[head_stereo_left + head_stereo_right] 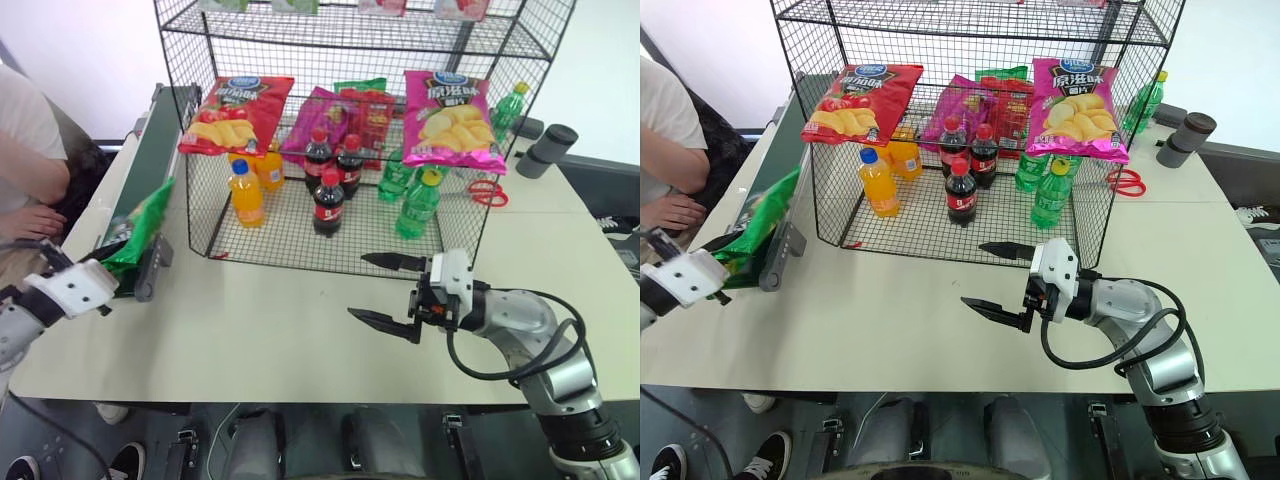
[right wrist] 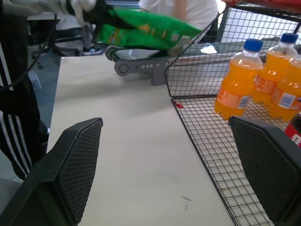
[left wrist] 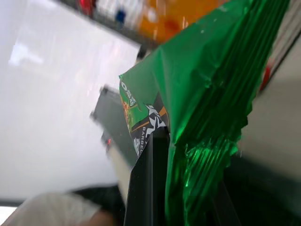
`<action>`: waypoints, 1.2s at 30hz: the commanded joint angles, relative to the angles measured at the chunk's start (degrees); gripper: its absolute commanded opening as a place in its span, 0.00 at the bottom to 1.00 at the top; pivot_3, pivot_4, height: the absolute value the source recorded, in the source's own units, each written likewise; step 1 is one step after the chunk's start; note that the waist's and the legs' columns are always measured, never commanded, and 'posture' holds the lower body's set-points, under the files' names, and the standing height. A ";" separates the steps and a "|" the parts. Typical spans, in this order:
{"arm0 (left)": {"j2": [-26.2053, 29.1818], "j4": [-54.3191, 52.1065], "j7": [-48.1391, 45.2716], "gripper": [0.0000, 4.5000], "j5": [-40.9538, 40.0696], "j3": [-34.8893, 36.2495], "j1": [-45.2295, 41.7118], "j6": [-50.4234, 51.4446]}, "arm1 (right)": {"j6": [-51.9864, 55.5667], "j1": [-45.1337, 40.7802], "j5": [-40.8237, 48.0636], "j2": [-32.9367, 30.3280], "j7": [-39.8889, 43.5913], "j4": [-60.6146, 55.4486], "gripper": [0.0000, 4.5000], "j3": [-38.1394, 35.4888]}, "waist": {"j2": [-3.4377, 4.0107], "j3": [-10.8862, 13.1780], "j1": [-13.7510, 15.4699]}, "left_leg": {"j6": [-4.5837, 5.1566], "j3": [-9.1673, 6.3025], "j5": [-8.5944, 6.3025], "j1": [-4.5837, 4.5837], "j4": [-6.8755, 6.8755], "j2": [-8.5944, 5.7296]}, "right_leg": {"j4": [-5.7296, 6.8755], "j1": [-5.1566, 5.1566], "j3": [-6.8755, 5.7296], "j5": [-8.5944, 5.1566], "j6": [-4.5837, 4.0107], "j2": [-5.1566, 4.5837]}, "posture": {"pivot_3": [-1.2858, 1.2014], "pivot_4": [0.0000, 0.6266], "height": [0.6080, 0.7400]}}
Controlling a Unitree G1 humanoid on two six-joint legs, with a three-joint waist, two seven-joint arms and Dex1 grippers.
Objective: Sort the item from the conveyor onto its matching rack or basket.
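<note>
A pale beige table (image 1: 300, 330) stands before a bright white wall (image 1: 80, 50), dark floor (image 1: 700, 440) below

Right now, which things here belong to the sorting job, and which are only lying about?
Job:
- green crisp bag, held by left gripper
- conveyor
- black wire rack

Lying about:
- red scissors
- grey cylinder
- right gripper, open, empty
</note>
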 commanded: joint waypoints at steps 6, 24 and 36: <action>6.26 -14.76 -28.97 0.01 -32.78 10.09 5.62 17.57 | -2.23 0.58 0.68 -0.93 0.94 0.73 1.00 -3.28 | 0.03 0.02 -0.48 | 0.00 -0.02 0.00 0.03 0.00 0.02 | 0.02 0.01 0.01 -0.01 -0.01 0.17 | 0.52 0.24 1.00; -1.21 -22.27 -24.12 0.01 -74.16 -5.66 -24.96 76.67 | 26.13 8.61 42.03 -7.45 -7.50 -9.18 1.00 -20.32 | 0.13 0.07 -0.63 | 0.02 -0.17 0.00 0.12 0.12 -0.07 | 0.03 0.15 0.04 0.00 0.00 0.34 | 0.52 0.24 1.00; -17.22 -9.74 -25.36 0.01 -71.48 -9.96 -41.34 88.38 | 31.72 8.24 65.70 -7.79 -20.72 -16.55 1.00 -21.42 | 0.11 0.07 0.01 | 0.01 -0.23 0.00 -0.03 0.17 -0.15 | -0.01 0.08 0.05 -0.01 0.03 0.34 | 0.52 0.24 1.00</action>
